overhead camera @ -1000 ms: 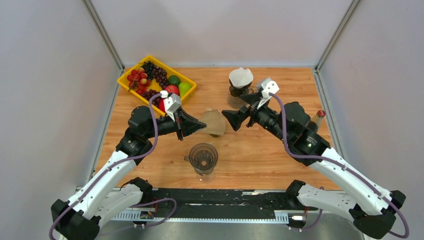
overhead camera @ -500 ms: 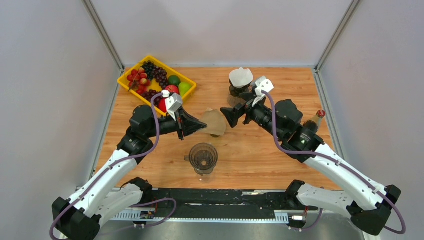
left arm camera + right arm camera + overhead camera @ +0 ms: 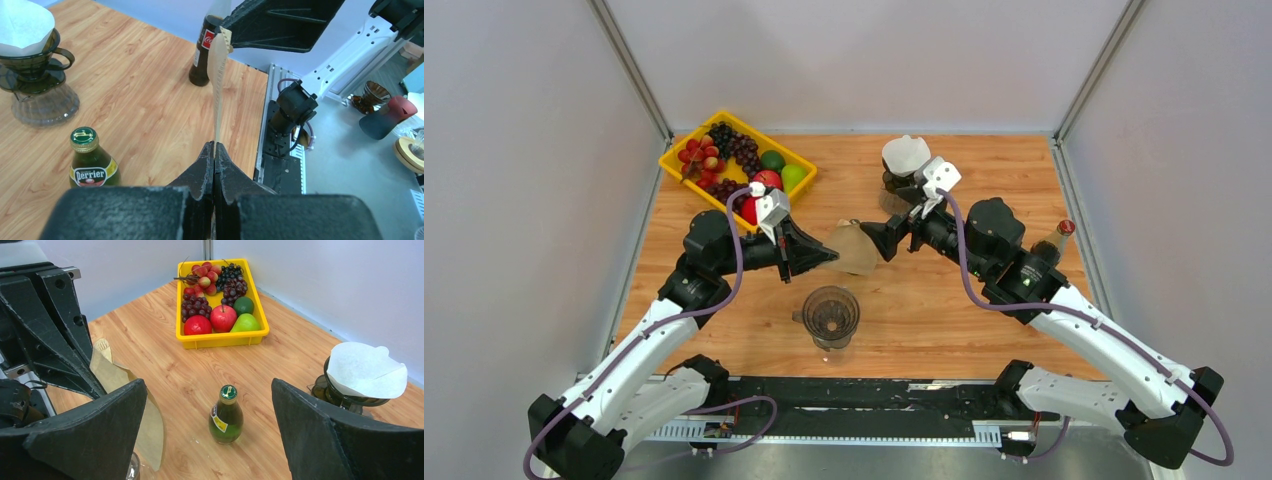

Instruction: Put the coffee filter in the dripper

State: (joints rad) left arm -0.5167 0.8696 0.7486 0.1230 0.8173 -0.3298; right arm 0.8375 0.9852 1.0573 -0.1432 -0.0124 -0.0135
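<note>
A brown paper coffee filter is pinched at its near edge by the left jaws, which are pressed together on the paper, and it is held in the air above the bench, folded flat and standing on edge. Held this way, the free far edge is presented toward the right jaws, which are spread wide and empty, close against that edge. In the right wrist view the paper lies just beside one finger, but whether it is touched cannot be told. The arrangement is judged to be a two-armed step: the flat filter probably has to be gripped on a second side and opened into a cone before it will sit properly. The empty glass dripper is seen standing on the bench nearer the arm bases, below the filter and apart from it, so the placing is not yet done. A Perrier bottle stands beneath the held paper and is a thing to be avoided on the way down. A second dripper, already lined with white paper, stands farther back, just behind the right jaws.
</note>
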